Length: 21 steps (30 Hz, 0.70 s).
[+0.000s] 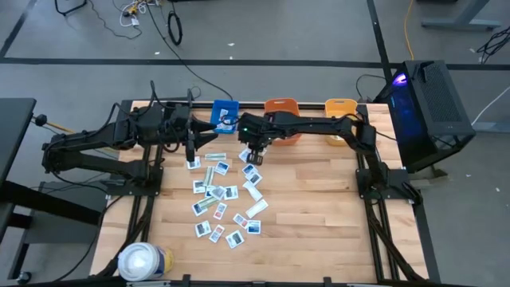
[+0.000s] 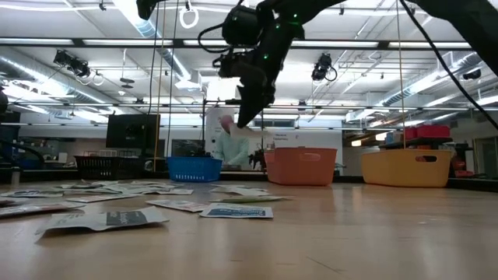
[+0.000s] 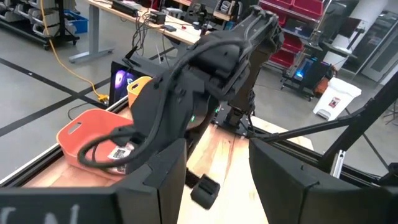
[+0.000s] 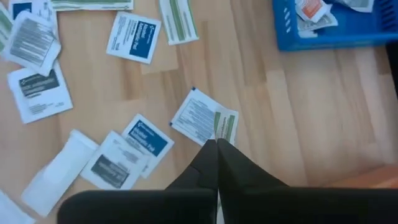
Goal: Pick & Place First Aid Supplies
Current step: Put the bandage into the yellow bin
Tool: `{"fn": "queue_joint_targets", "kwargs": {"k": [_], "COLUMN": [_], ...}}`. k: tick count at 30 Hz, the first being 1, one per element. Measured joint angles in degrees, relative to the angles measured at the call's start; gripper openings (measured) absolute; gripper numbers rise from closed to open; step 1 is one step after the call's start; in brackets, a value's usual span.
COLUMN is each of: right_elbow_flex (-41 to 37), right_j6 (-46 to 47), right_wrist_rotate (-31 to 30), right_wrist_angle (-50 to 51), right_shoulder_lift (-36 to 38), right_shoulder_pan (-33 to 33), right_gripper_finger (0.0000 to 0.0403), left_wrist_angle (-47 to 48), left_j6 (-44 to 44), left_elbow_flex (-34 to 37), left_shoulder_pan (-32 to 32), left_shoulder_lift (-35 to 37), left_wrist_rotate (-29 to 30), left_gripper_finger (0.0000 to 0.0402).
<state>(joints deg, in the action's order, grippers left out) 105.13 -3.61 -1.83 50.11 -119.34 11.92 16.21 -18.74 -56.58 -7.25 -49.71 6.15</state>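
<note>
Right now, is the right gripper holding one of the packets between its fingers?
Yes. In the right wrist view the right gripper is shut on a white packet with green stripes, and the other packets lie flat on the table below it.

A grey floor [image 1: 303, 32] surrounds the wooden table [image 1: 319, 215], with black cables [image 1: 171, 28] lying on it beyond the far edge. Long ceiling lights [image 2: 436, 78] run overhead, and a desk [image 3: 124, 18] stands farther off.

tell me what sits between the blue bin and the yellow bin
The orange bin sits between the blue bin and yellow bin, clearest in the high view.
</note>
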Motion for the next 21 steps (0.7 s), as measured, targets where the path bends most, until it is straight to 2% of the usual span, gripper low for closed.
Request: {"fn": "queue_joint_targets", "kwargs": {"k": [3,7,12,21], "right_elbow_flex": [-2.72,-10.57,-22.57,-38.46], "right_j6": [0.46,2.72,7.83,13.96], "right_wrist_rotate": [0.36,0.36,-0.5,-4.18], "right_wrist_angle": [-0.93,-5.64,-13.12,-16.49], "right_shoulder_lift": [2.6,7.42,16.51,31.28], "right_shoulder_pan": [0.0,0.0,0.03,0.07], "right_gripper_finger": [0.0,0.0,0.0,0.0], "left_wrist_angle": [0.01,0.13,0.17,0.14], "left_j6": [0.06,0.55,1.27,2.03], "left_elbow_flex": [0.0,0.0,0.0,0.0], "left_shoulder_pan": [0.0,0.0,0.0,-0.02], "left_shoulder_lift": [0.0,0.0,0.0,0.0], "left_wrist_rotate": [-0.37,-0.42,-0.42,-0.41], "left_gripper_finger": [0.0179,0.0179,0.0179,0.0179]}}
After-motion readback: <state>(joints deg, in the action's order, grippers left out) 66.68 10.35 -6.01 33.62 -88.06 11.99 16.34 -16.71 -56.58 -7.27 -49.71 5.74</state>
